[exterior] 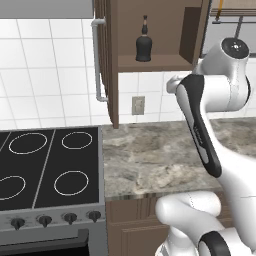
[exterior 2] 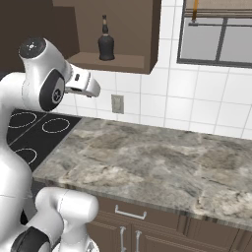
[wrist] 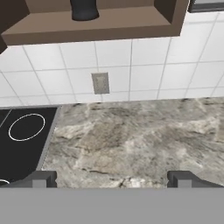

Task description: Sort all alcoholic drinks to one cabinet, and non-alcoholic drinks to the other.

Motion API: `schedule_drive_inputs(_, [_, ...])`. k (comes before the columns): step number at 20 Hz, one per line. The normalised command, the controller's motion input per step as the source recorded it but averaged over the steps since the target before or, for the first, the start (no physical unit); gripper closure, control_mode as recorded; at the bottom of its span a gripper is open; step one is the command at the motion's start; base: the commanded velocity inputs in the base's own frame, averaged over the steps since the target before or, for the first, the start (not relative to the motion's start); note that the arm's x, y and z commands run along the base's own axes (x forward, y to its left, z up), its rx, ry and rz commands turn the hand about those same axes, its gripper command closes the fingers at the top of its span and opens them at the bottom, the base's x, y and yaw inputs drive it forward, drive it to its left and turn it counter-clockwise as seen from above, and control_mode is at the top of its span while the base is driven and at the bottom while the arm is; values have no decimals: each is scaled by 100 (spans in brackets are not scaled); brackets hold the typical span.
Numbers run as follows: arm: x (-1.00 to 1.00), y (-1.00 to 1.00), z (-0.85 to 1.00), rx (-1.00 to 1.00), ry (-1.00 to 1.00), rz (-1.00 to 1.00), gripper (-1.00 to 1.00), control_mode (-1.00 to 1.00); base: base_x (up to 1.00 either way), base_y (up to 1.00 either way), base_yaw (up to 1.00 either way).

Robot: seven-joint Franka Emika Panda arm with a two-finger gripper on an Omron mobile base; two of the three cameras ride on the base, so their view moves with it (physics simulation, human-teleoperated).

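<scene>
Squat black bottle point(exterior: 143, 46) already shelved, tool point(wrist: 112, 178) empty over the worktop point(exterior 2: 147, 162).
Bottle stands upright inside the open wall cupboard point(exterior: 150, 62), top centre of frame; tool's fingers spread apart, holding nothing, presumably free for the next drink.

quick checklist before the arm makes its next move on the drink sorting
1. Gripper open and empty: ok, fingertips stand wide apart with nothing between them.
2. Squat black bottle placed in the cabinet: ok, it stands upright on the bottom board.
3. Cabinet door open: ok, the door with the grey handle is swung out.
4. Space beside the bottle for another: ok, bare board to its right.
5. Next drink located: cannot tell, no other drink is seen on the counter.
6. Second cabinet ready: cannot tell.
</scene>
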Motion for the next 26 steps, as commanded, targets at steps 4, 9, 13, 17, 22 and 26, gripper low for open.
schedule_drive_inputs(4, [-16,-4,-23,0,0,0,-100,-100,0,0,0])
schedule_drive_inputs(9, [-6,0,-4,0,0,0,-100,-100,0,0,0])
schedule_drive_inputs(13, [0,0,0,0,0,0,-100,-100,0,0,0])
schedule_drive_inputs(17, [0,0,0,0,0,0,-100,-100,0,0,0])
schedule_drive_inputs(22, [-2,0,0,0,0,0,-100,100,-8,-1,0])
schedule_drive_inputs(26, [0,0,0,0,0,0,-100,100,-40,-7,0])
